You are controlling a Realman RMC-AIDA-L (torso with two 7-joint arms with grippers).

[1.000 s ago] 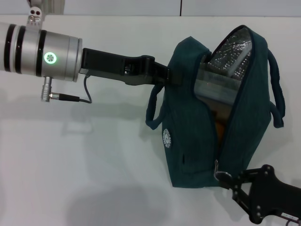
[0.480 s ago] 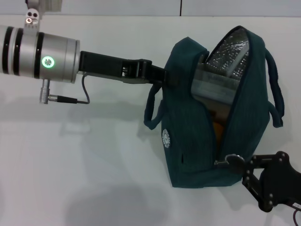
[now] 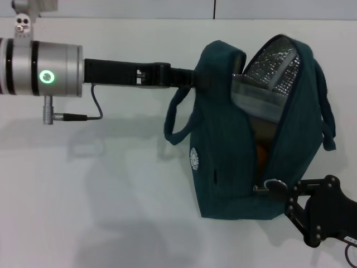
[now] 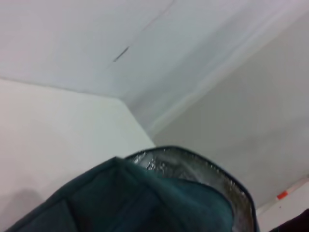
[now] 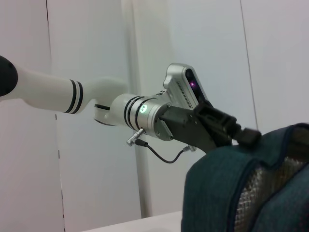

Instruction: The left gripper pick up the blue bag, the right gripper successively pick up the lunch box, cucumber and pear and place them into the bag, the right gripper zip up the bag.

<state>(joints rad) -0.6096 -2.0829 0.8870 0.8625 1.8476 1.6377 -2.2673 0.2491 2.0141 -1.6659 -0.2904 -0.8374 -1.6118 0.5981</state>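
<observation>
gripping the blue bag [image 3: 240,151] by its top edge, the left gripper [image 3: 202,81] pinches fabric; right gripper [image 3: 287,195] pinches the zip ring [image 3: 273,186] near the worktop's front right corner.

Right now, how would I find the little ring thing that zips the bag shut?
Find the blue bag, the big dark teal tote standing on the white table. Follow its open slit down to the lowest end, near the bag's base. There hangs the zip ring, a small silver loop just at the tips of the right pincer; it is the only shiny metal ring on the fabric.
</observation>
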